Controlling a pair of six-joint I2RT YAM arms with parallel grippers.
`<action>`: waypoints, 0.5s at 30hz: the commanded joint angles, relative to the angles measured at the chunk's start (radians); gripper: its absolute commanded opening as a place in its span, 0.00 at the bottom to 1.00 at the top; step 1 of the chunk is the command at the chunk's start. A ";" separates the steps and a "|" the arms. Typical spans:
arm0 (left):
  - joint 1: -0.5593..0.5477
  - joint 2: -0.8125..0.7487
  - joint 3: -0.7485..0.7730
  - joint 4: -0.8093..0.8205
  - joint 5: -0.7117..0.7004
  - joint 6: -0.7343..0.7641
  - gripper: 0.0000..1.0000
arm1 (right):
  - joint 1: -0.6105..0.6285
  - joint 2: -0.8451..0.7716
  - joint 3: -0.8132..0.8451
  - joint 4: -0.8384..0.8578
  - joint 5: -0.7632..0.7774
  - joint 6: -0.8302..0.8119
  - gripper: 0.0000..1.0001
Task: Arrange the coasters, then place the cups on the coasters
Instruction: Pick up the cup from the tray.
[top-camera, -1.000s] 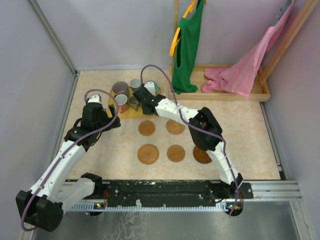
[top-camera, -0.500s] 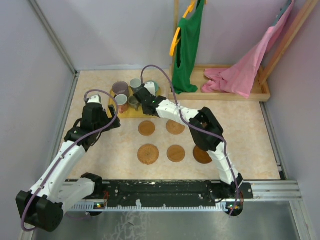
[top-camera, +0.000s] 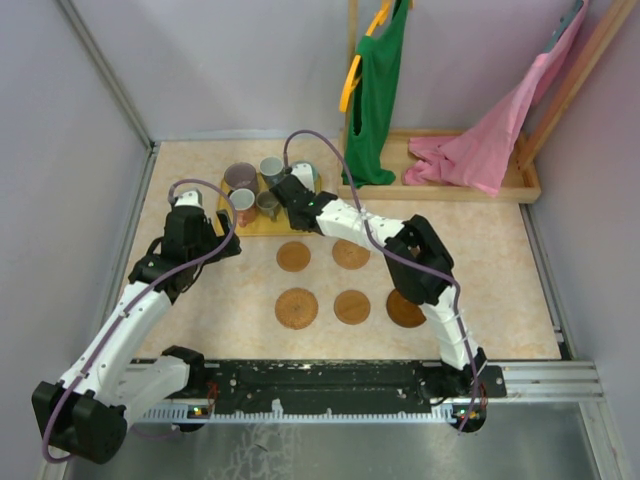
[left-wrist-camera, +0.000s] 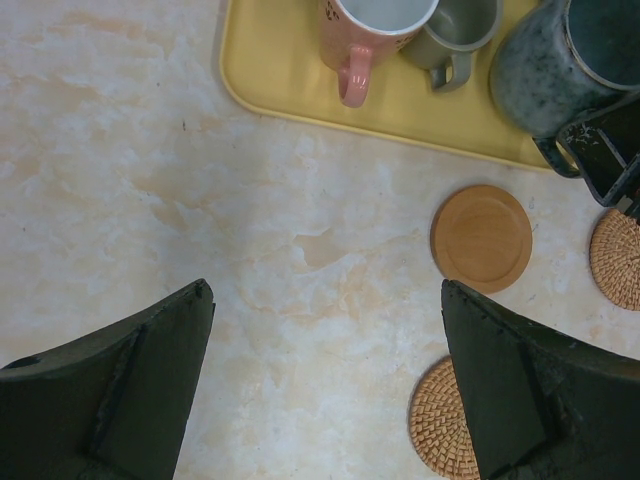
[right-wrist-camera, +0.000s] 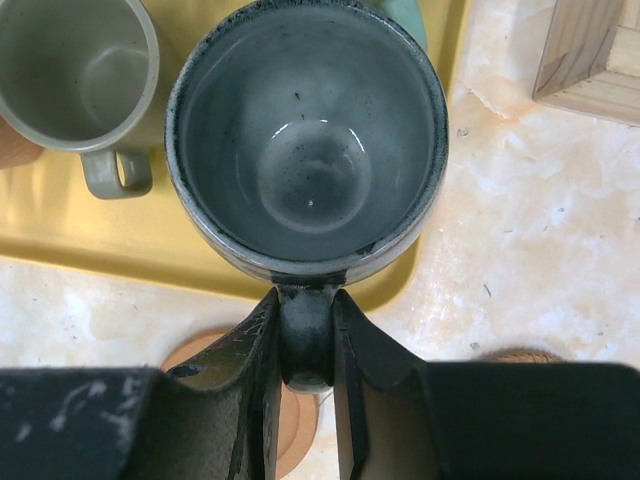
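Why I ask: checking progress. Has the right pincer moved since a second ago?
Yes, slightly: the right pincer, shut on the blue-grey cup by its handle, edged to the right in the top view and rose a little.

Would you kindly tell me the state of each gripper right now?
Left gripper: open, holding nothing.
Right gripper: closed on the handle of the dark grey-blue mug.
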 joint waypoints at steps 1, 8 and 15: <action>0.005 -0.008 0.002 0.012 0.005 0.009 1.00 | -0.002 -0.142 0.013 0.077 0.060 -0.021 0.00; 0.005 -0.006 0.001 0.014 0.010 0.004 1.00 | -0.001 -0.177 -0.004 0.092 0.069 -0.037 0.00; 0.005 -0.008 0.000 0.015 0.012 0.004 1.00 | -0.002 -0.258 -0.055 0.113 0.080 -0.034 0.00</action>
